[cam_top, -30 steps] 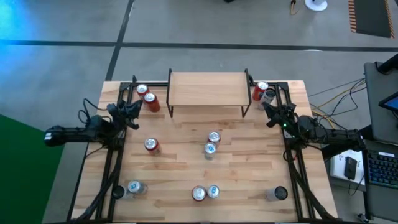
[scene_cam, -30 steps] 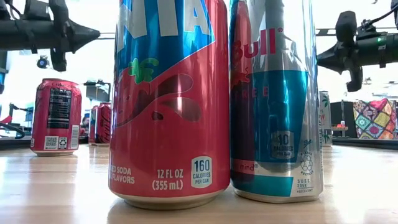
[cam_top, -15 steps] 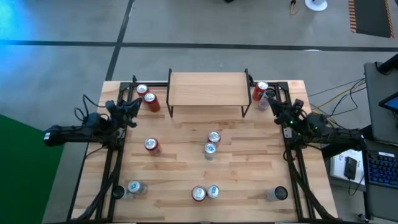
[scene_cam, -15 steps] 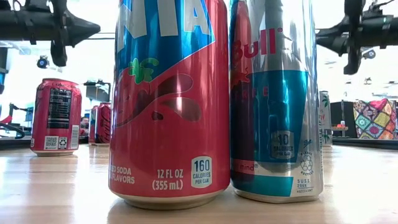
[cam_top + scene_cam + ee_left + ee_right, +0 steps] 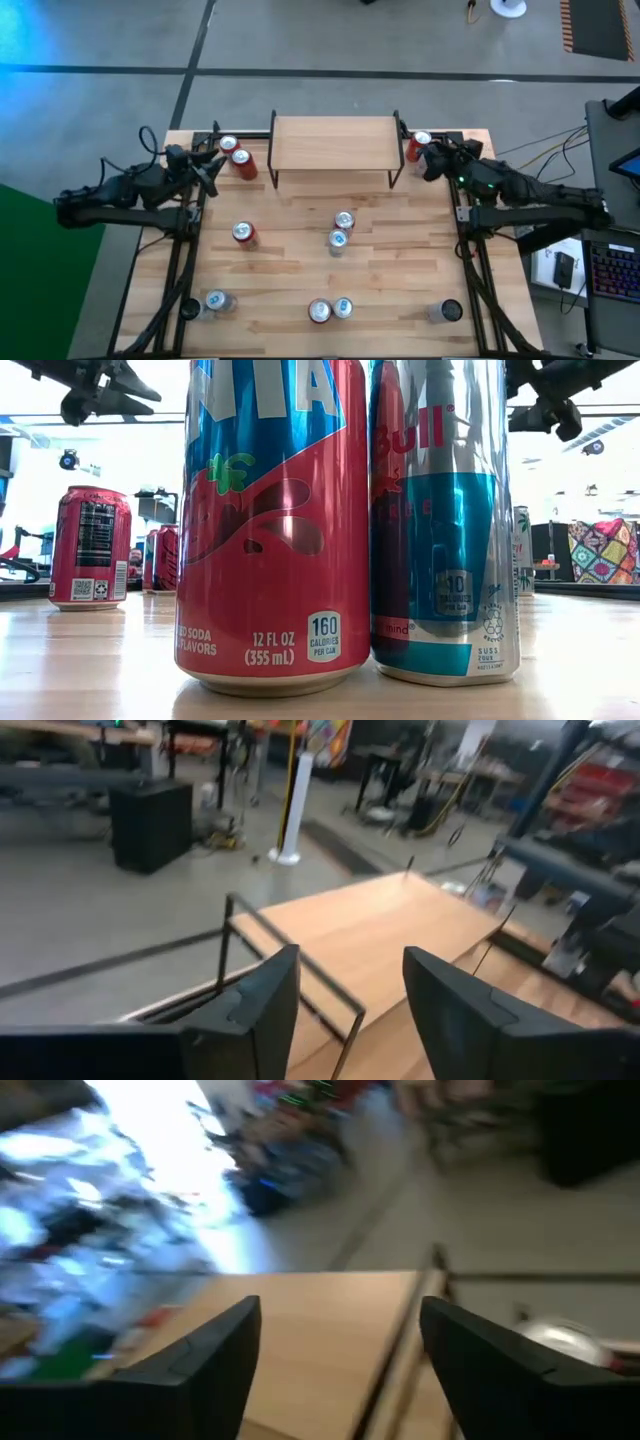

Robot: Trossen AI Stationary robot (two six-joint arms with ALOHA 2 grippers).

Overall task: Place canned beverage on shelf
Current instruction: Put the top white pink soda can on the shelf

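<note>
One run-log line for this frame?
stage: approach | left gripper: open, empty, near back-left cans | right gripper: open, empty, near back-right can | shelf: no cans

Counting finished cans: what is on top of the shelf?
The shelf top shows only bare wood in the high view, no cans. The plank hides whatever is underneath it.

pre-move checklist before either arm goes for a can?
1. Shelf top free of cans: ok.
2. Left gripper fingers apart, nothing between them: ok.
3. Right gripper fingers apart, nothing between them: ok.
4. Cans upright: ok for the two red cans beside the left gripper and the middle pair.
5. Can at the shelf's right end: partly hidden by the right gripper; clearance cannot tell.
6. Front red can and silver-blue can touching or apart: cannot tell.
</note>
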